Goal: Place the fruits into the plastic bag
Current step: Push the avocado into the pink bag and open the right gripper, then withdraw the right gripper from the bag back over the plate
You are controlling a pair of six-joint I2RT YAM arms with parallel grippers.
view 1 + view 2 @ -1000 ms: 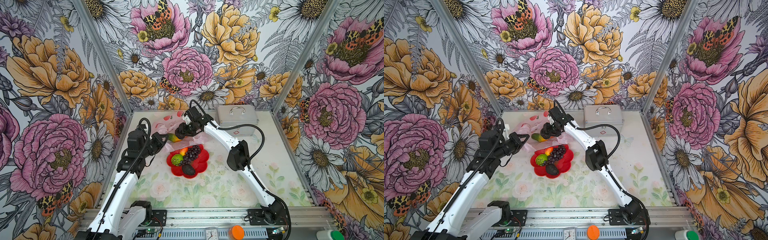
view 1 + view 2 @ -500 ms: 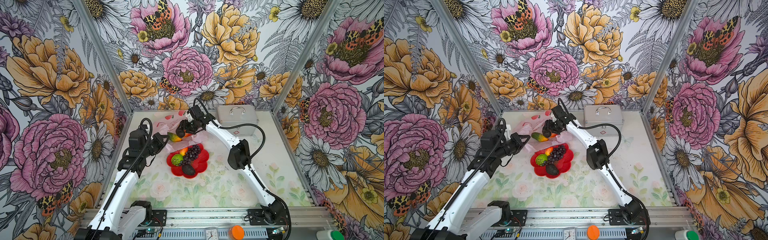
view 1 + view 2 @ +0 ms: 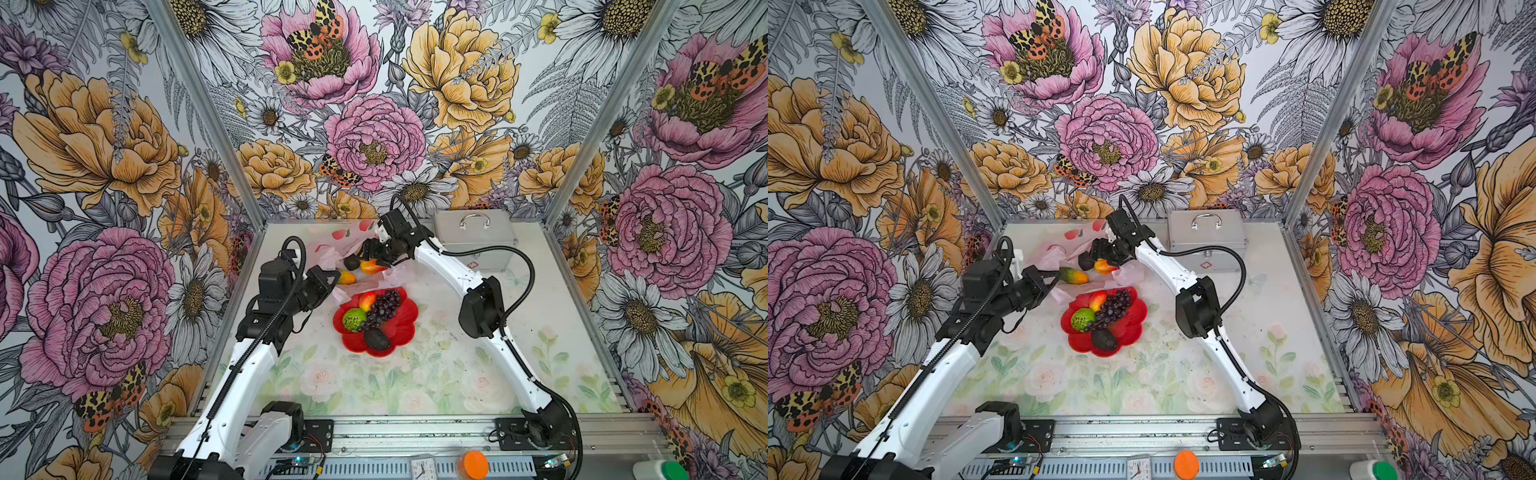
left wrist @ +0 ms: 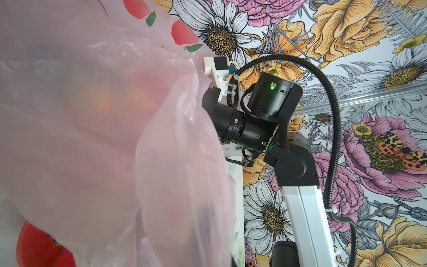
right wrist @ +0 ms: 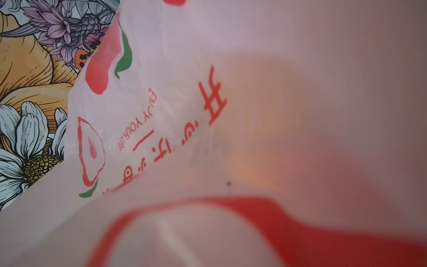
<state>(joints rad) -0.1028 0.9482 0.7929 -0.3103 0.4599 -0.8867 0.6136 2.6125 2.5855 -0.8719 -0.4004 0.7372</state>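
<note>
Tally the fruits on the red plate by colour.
Red-yellow fruit: 1
Green ball: 1
Purple grapes: 1 bunch
Black avocado: 1
Total on plate: 4

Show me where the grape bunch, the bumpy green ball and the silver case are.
grape bunch (image 3: 384,309): in a top view, middle of the dark cluster.
bumpy green ball (image 3: 354,320): in a top view, centre of its knobbly top.
silver case (image 3: 478,239): in a top view, flat lid below the handle.
</note>
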